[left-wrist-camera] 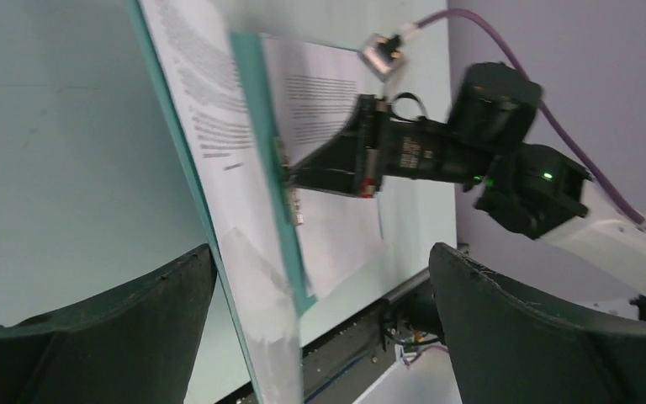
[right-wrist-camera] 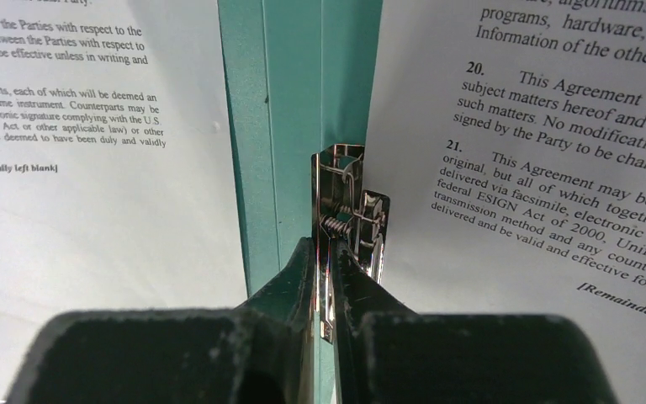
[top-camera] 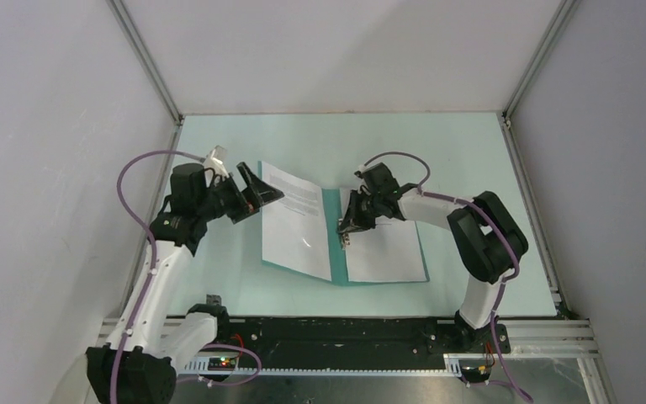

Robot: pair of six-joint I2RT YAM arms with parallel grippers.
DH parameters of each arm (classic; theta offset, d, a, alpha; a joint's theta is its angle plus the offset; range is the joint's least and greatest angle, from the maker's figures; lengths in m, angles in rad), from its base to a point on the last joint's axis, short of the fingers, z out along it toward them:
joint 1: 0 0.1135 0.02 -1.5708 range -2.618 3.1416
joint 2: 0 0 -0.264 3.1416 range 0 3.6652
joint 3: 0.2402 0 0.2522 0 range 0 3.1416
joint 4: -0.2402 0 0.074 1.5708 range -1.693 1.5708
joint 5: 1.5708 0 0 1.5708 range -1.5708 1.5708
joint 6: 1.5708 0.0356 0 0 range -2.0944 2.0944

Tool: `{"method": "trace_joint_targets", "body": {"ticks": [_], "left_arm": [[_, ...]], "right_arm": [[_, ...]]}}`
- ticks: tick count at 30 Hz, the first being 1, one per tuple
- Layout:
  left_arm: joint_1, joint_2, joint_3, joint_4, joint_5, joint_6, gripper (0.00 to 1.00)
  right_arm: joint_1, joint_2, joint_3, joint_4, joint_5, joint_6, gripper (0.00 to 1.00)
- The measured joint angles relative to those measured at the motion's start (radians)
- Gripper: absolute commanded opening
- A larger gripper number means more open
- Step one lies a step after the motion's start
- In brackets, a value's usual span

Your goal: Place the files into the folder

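The teal folder (top-camera: 332, 231) lies open on the table, its left half lifted off it, with one white printed sheet on its left half (top-camera: 296, 225) and one on its right half (top-camera: 384, 248). My right gripper (top-camera: 345, 225) is shut on the metal clip (right-wrist-camera: 349, 202) at the spine (right-wrist-camera: 290, 101), fingers pinching its lever (right-wrist-camera: 330, 252). My left gripper (top-camera: 255, 194) is open at the folder's far left corner. In the left wrist view its jaws (left-wrist-camera: 321, 252) stand wide apart, with the left sheet (left-wrist-camera: 210, 126) and the folder's edge passing between them, against the left finger. The right gripper (left-wrist-camera: 328, 168) shows there too.
The pale green table (top-camera: 437, 151) is walled by white panels at left, back and right. A black rail with cables (top-camera: 336, 337) runs along the near edge. The right arm's elbow (top-camera: 488, 236) stands just right of the folder.
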Motion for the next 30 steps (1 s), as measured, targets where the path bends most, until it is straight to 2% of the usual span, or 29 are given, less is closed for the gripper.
{"method": "trace_joint_targets", "body": {"ticks": [9, 11, 14, 21, 26, 30], "left_arm": [[-0.156, 0.039, 0.073, 0.007, -0.05, -0.042, 1.0], [-0.207, 0.062, 0.087, 0.01, -0.083, -0.049, 1.0], [-0.302, 0.109, 0.121, 0.014, -0.154, -0.063, 1.0], [-0.448, 0.193, 0.205, 0.016, -0.331, -0.082, 1.0], [-0.503, 0.261, 0.243, 0.023, -0.416, -0.081, 1.0], [-0.533, 0.335, 0.248, 0.035, -0.459, -0.081, 1.0]], "right_arm": [[0.09, 0.091, 0.089, 0.039, 0.057, 0.07, 0.0], [0.108, 0.113, 0.113, 0.059, 0.066, 0.091, 0.05], [0.146, 0.138, 0.151, 0.072, 0.085, 0.115, 0.22], [0.175, 0.152, 0.178, 0.086, 0.093, 0.15, 0.49], [0.137, 0.105, 0.177, 0.049, 0.108, 0.156, 0.56], [0.101, -0.019, 0.144, 0.018, 0.143, 0.164, 0.59]]}}
